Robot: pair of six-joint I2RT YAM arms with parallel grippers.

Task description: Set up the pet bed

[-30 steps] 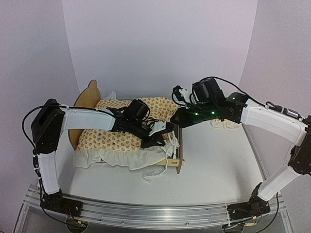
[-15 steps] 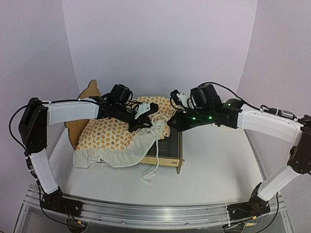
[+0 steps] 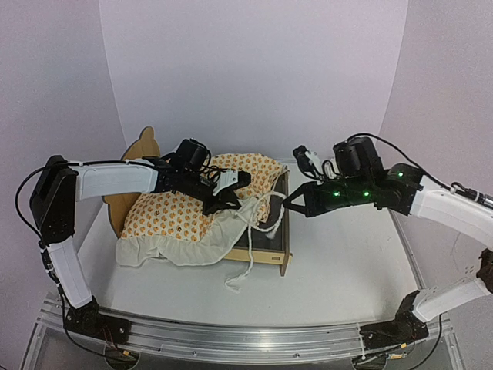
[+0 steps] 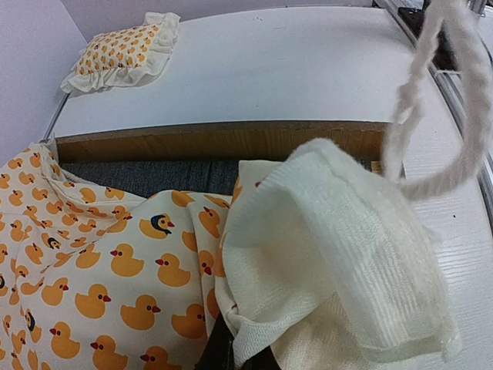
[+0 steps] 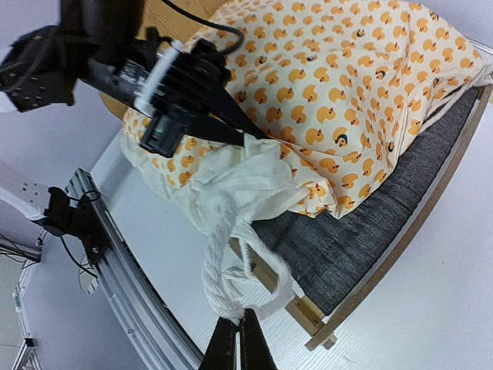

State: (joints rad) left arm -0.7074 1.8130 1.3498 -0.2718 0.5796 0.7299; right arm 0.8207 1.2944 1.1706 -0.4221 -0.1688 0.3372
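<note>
The right end effector [image 5: 239, 341] is closed on a white cord [image 5: 222, 270], which is pinched between its tips and held up in a twisted loop just above the near rail [image 3: 258, 257] of the bed [image 3: 287, 239]. A loose end of the cord is draped over that rail and onto the white counter [image 3: 339, 270]. The bed is set on the counter left of the middle, with its footboard turned toward the right arm and its headboard [image 3: 142, 146] at the far left. The left end effector [image 3: 235, 193] is clamped on the white ruffle [image 4: 331, 254] of the duck-printed cushion [image 3: 177, 216], and the cloth is bunched up right at its tips. The cushion is spread over the headboard end of the bed, while its foot end is held raised and folded over, so that the dark grey base [image 5: 362, 239] is left bare beside the footboard. Beyond the bed, well apart from it, a small matching pillow [image 4: 123, 50] is seen lying flat on the counter.
</note>
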